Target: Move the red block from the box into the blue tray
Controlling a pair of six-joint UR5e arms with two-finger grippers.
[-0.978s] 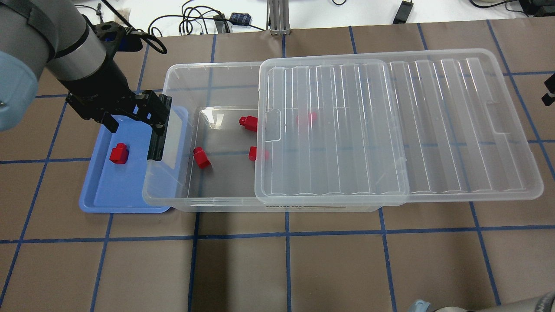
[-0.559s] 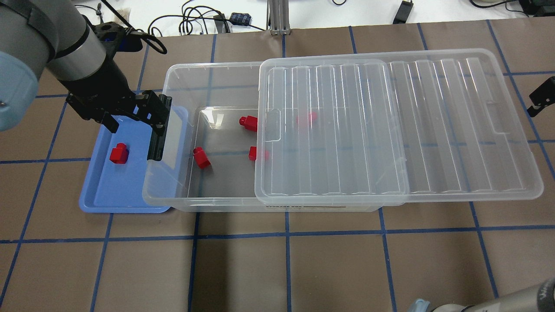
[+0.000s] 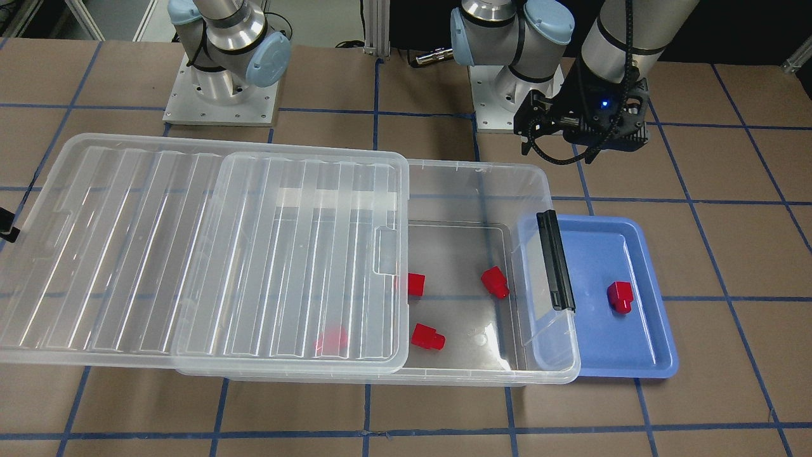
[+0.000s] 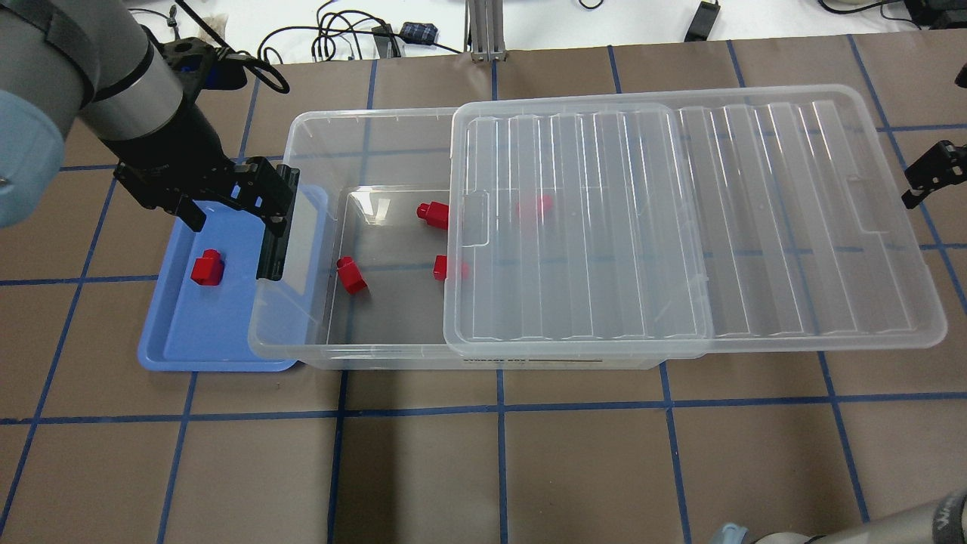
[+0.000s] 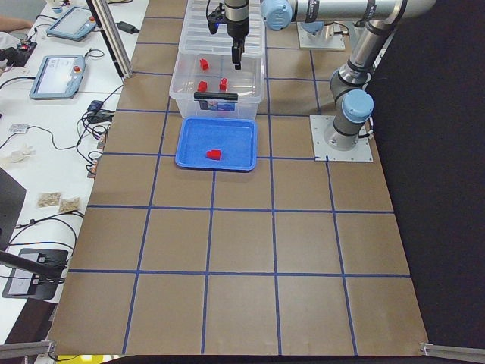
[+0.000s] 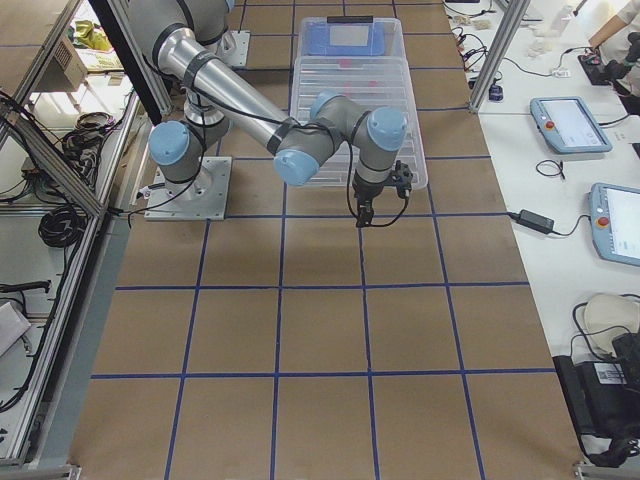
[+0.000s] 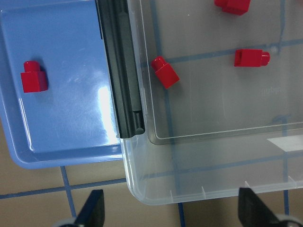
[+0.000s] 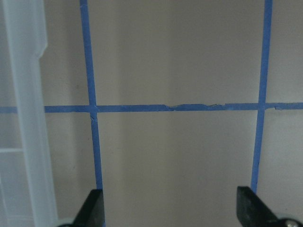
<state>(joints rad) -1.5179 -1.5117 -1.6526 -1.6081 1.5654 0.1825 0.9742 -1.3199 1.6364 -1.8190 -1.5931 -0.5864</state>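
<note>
Status: red block (image 4: pixel 205 268) in blue tray (image 4: pixel 189 340), ahead-left of left gripper (image 7: pixel 173 213), fingers spread, empty | nearest block (image 7: pixel 165 73) in box (image 4: pixel 363 125) straight ahead, axis diagonal | right gripper (image 8: pixel 170 208) spread, well apart.

red block (image 4: pixel 205 269) in blue tray (image 4: pixel 198 336), box (image 4: pixel 393 353) half-open

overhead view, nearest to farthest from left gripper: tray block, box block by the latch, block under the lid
1. Tray block, in the blue tray by the left gripper.
2. Box block by the latch, in the box's uncovered end.
3. Block under the lid, farthest toward the right.
</note>
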